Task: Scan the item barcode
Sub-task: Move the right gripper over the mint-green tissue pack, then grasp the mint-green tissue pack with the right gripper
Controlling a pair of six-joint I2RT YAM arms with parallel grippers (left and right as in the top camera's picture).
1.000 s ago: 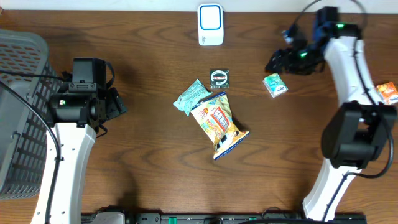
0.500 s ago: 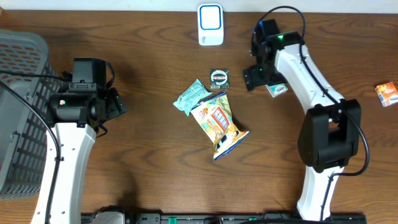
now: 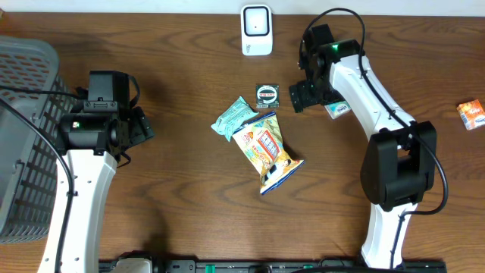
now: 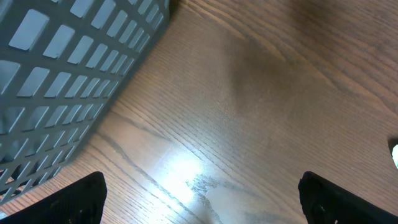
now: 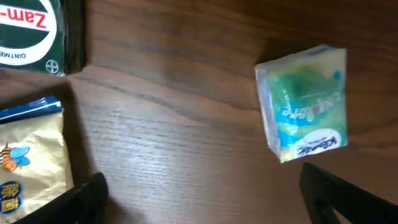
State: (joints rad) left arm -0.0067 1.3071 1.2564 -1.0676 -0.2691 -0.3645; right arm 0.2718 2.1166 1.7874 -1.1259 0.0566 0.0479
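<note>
Right hand (image 3: 298, 98), fingers apart, hangs between ointment tin (image 3: 267, 94) at its 9 o'clock and tissue pack (image 5: 305, 102) at 3; left hand (image 3: 141, 127) is spread wide too.

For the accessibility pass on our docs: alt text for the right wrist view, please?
A small green-and-blue packet lies on the wooden table, ahead of the open, empty right claw. A dark green ointment pack sits at top left, the corner of a yellow snack bag at lower left.
</note>
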